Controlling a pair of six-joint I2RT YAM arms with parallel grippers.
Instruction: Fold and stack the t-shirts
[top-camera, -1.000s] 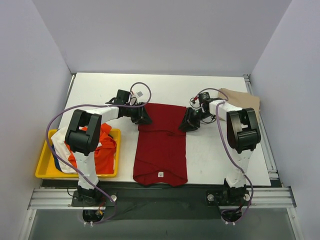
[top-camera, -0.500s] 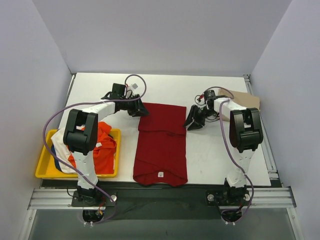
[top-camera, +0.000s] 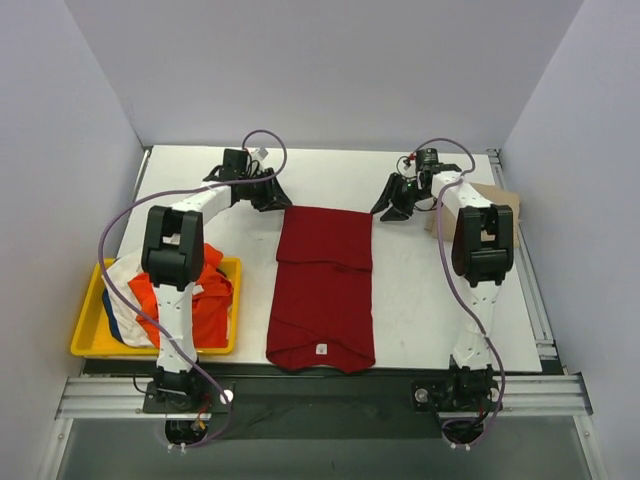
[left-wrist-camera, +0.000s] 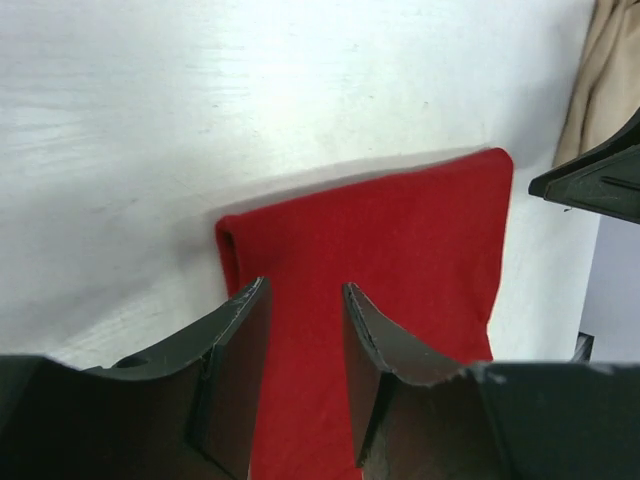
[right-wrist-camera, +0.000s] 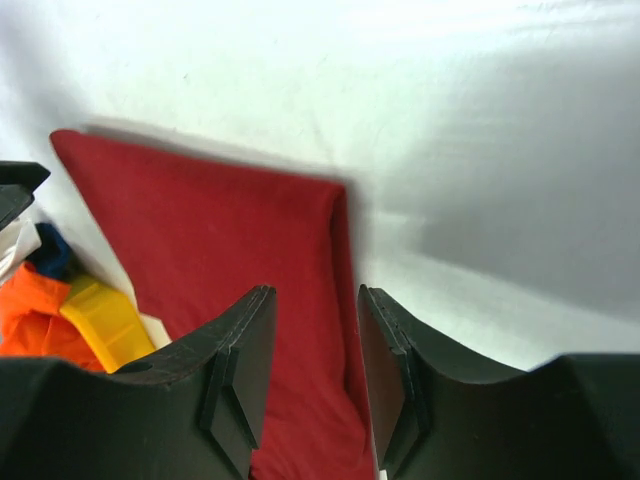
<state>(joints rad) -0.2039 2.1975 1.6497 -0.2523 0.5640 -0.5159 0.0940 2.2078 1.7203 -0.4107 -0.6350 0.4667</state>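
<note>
Flanking red shirt (top-camera: 322, 290): yellow tray (top-camera: 100, 347), tan shirt (top-camera: 503, 198)

Both white-and-black arms (top-camera: 182, 222) stretched fwd; L black two-finger gripper (top-camera: 273, 196) & R gripper (top-camera: 394, 207) jaws partly apart, gripping nothing.

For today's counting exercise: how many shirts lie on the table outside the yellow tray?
2: the red shirt in the middle, and the tan shirt at the right edge, partly behind the right arm. Others could be hidden.
</note>
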